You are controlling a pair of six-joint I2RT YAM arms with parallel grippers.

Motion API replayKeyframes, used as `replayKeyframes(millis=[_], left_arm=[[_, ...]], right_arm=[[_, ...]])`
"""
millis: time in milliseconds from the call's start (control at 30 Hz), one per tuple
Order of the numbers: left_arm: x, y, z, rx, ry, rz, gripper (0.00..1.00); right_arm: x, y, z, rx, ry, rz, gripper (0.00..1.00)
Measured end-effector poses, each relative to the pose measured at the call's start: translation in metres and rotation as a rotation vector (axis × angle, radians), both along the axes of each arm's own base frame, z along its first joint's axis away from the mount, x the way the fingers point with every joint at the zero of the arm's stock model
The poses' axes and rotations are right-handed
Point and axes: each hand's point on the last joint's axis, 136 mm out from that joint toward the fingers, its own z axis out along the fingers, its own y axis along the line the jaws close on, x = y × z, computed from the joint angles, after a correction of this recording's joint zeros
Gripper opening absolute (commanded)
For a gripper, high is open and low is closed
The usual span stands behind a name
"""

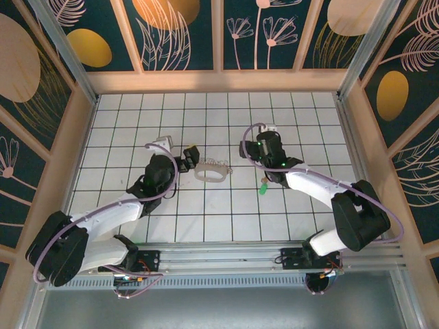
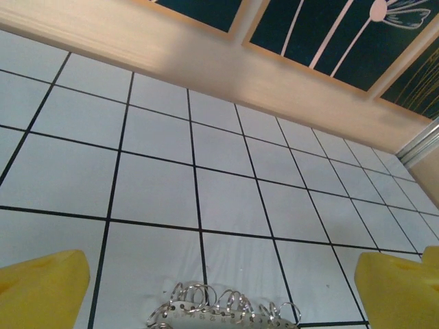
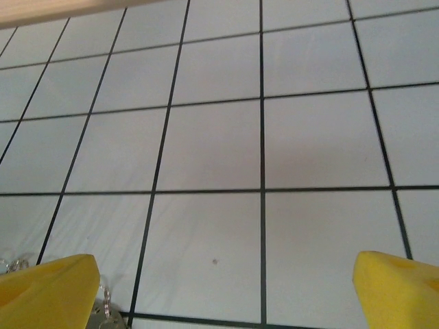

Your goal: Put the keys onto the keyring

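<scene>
Between left fingers (image 2: 41,291), keyring (image 2: 206,317) cut off at lower edge

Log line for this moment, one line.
left gripper open, near keyring | right gripper open, empty | green key on table

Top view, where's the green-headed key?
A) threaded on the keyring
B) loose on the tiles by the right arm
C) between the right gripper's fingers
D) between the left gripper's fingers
B: the green-headed key lies on the tiles beside the right arm, apart from the keyring.
</scene>
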Motion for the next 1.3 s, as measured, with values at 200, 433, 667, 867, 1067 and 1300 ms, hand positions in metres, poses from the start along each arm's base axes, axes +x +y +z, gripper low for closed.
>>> replayKeyframes(millis=[200,433,667,867,1067,1300], left_arm=[[-0.007,0.004,-0.003,-0.03,-0.001,0.0,0.99],[-0.004,-0.009,-0.024,-0.038,0.077,-0.038,0.99],[-0.013,-0.032,-0.065,-0.033,0.204,-0.119,0.99],[-0.019,-0.048,-0.075,-0.058,0.243,-0.174,0.99],[-0.017,-0.054,-0.065,-0.114,0.214,-0.191,0.99],[-0.019,-0.054,-0.065,-0.134,0.209,-0.194,0.99]], right_arm=[[-0.017,0.01,-0.011,0.048,0.034,0.086,0.87],[-0.045,0.021,-0.042,0.117,0.133,0.178,0.89],[-0.07,0.049,-0.064,0.17,0.222,0.277,0.75],[-0.08,0.065,-0.084,0.209,0.297,0.324,0.72],[-0.087,0.077,-0.089,0.252,0.328,0.363,0.72],[-0.087,0.095,-0.089,0.266,0.344,0.409,0.72]])
